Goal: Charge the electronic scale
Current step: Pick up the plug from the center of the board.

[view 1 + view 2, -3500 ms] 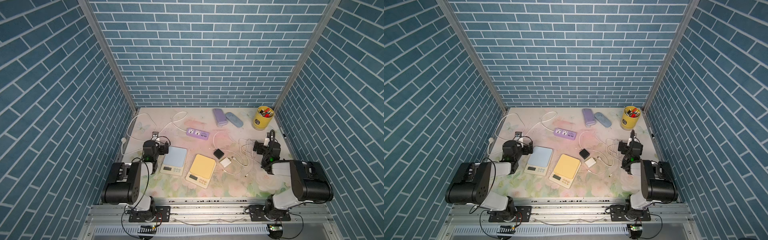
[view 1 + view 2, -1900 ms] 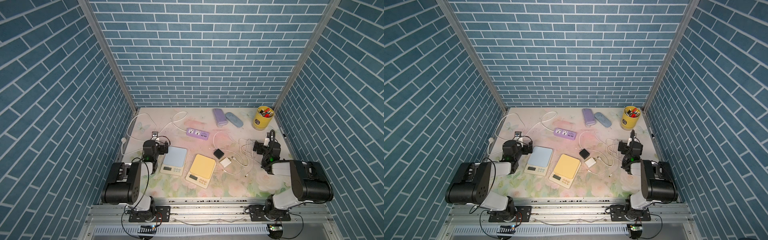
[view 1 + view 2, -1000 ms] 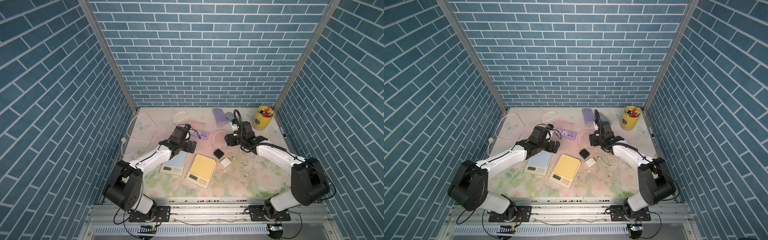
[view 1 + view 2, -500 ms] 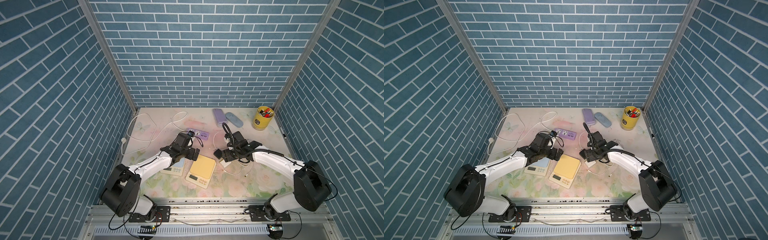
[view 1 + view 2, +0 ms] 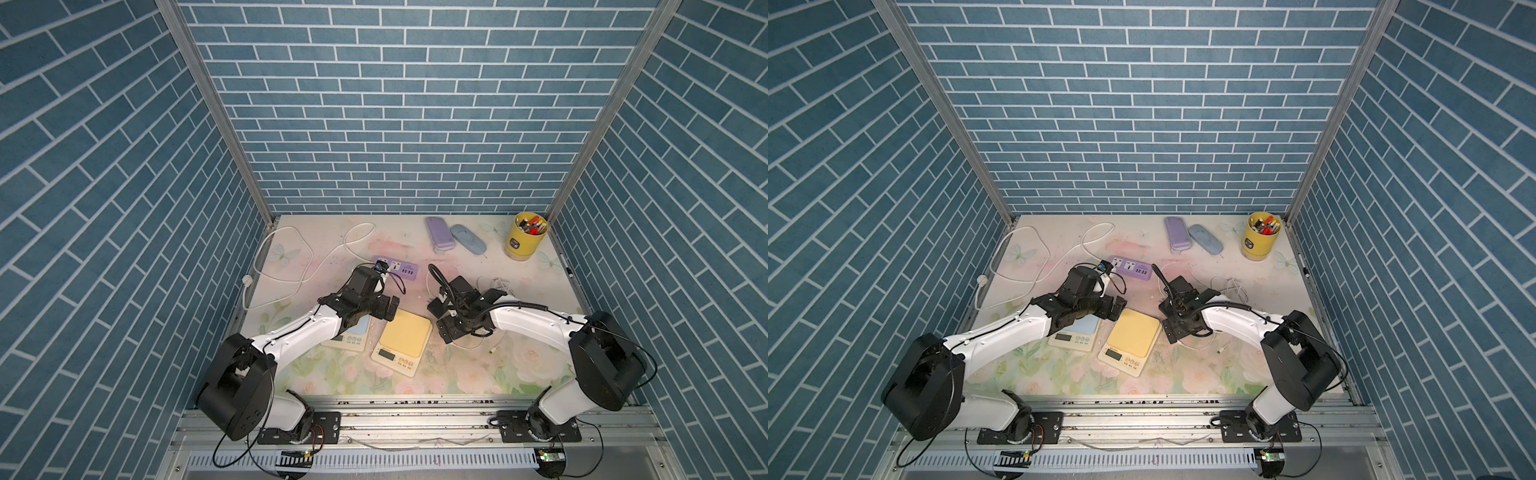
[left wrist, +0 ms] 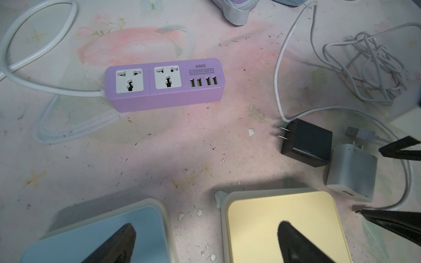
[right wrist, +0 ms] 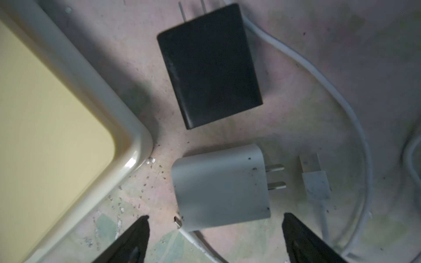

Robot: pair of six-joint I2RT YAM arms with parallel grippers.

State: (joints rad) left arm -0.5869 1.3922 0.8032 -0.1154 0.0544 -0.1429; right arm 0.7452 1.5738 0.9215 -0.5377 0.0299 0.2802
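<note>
Two electronic scales lie at the table's front middle: a yellow one (image 5: 405, 332) and a blue one (image 5: 353, 332) that my left arm partly covers. My left gripper (image 6: 206, 224) hangs open above the gap between them, holding nothing. A purple power strip (image 6: 164, 84) with USB ports lies beyond. My right gripper (image 7: 215, 217) is open just over a white adapter (image 7: 221, 186), its fingers on either side of the adapter's end, apart from it. A black adapter (image 7: 209, 66) and a loose USB plug (image 7: 312, 173) lie beside it.
White charging cable lies tangled (image 5: 494, 284) right of the right gripper. The strip's thick cord (image 5: 291, 266) loops at the back left. Two cases (image 5: 438, 235) and a yellow pen cup (image 5: 525, 241) stand at the back right. Tiled walls close three sides.
Both arms have reached out from their folded rest poses. The right gripper has swung forward and down over the white adapter and begun to close. The left gripper moved over the scales.
</note>
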